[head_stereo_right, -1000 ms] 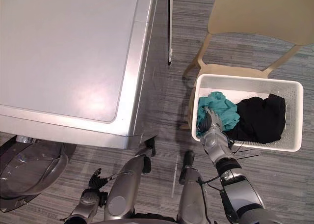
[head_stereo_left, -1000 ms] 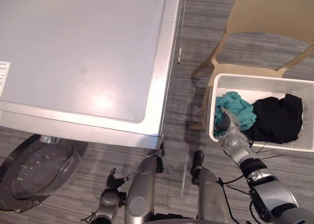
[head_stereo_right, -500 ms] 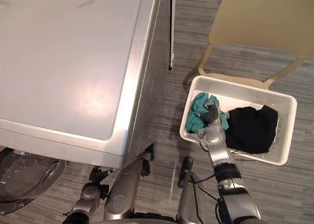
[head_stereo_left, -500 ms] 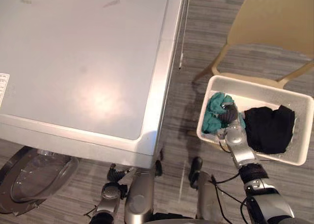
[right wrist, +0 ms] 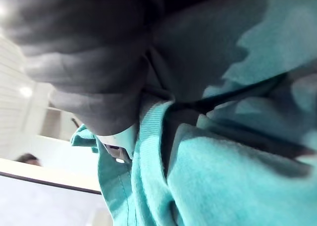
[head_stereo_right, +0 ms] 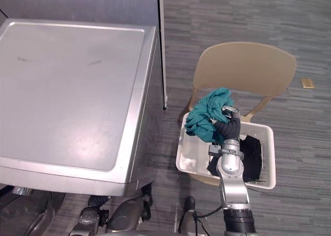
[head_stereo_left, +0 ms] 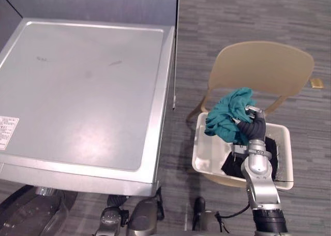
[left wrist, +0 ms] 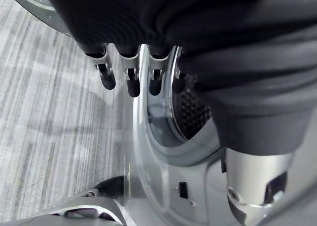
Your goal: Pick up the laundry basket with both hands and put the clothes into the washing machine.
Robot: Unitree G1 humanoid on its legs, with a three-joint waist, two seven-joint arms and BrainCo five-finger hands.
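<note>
My right hand [head_stereo_left: 252,126] is shut on a teal garment [head_stereo_left: 226,116] and holds it up above the white laundry basket [head_stereo_left: 199,154]. The cloth bunches over the hand and hangs to its left; in the right wrist view the teal garment [right wrist: 223,176] lies pressed against the hand's dark cover. A black garment [head_stereo_left: 234,166] lies in the basket, which rests on the seat of a beige chair [head_stereo_left: 264,65]. My left hand [left wrist: 130,80] hangs low with straight fingers and holds nothing, in front of the washing machine's round drum opening [left wrist: 188,112].
The washing machine's flat silver top [head_stereo_left: 77,91] is on the left. Its round glass door [head_stereo_left: 26,215] stands open at the lower left. Grey wood-look floor lies between the machine and the chair. A small tan object [head_stereo_left: 316,83] lies on the floor at far right.
My right hand has curled round the teal garment and lifted it out of the basket. The camera has tilted, bringing the whole chair and machine top into view.
</note>
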